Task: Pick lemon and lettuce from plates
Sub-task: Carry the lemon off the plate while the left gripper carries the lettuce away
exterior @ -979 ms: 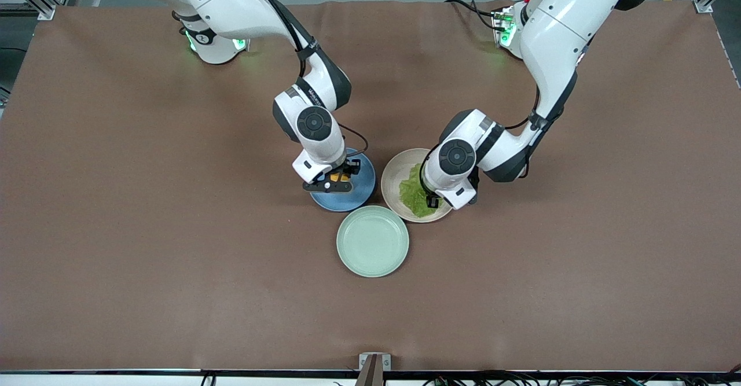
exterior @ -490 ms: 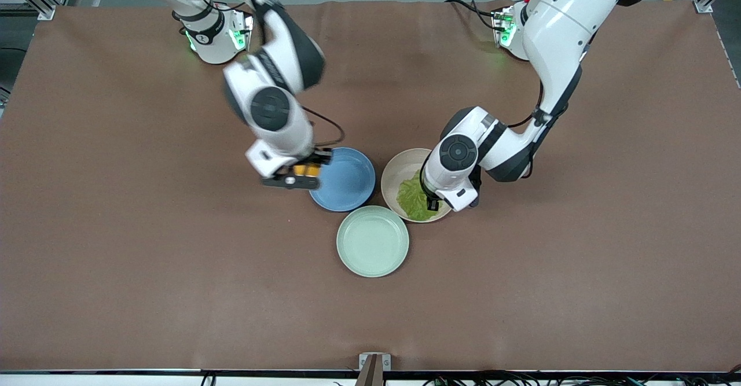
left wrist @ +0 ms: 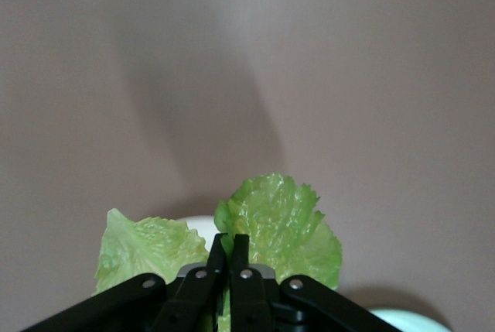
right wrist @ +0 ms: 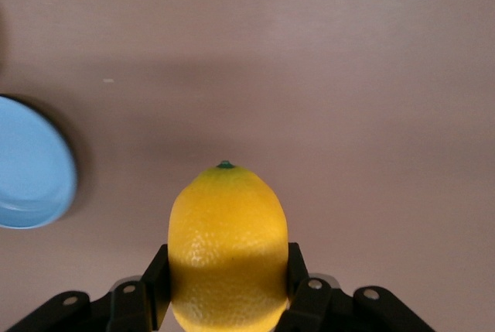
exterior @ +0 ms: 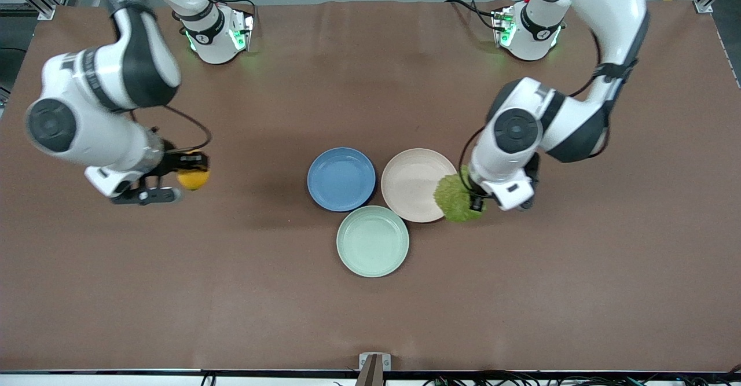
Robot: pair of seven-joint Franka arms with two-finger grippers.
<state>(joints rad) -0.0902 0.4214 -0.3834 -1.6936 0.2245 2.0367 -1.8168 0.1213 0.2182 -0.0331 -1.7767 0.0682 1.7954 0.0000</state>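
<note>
brown tabletop (exterior: 370, 316) is spreading wide and bare toward every edge, with three plates clustered at its middle. right gripper (exterior: 173, 180) is hanging over open table toward the right arm's end, fingers pinching the lemon (exterior: 193, 178) by its sides. left gripper (exterior: 473, 198) is hovering at the beige plate (exterior: 408, 180) rim, pressed together on the lettuce (exterior: 455, 198), whose leaf is overhanging the rim toward the left arm's end. blue plate (exterior: 341, 179) and mint-green plate (exterior: 373, 241) are touching beside it.

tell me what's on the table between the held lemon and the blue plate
Nothing: in the front view, bare brown tabletop separates the small yellow lemon in the right hand from the round blue plate.
</note>
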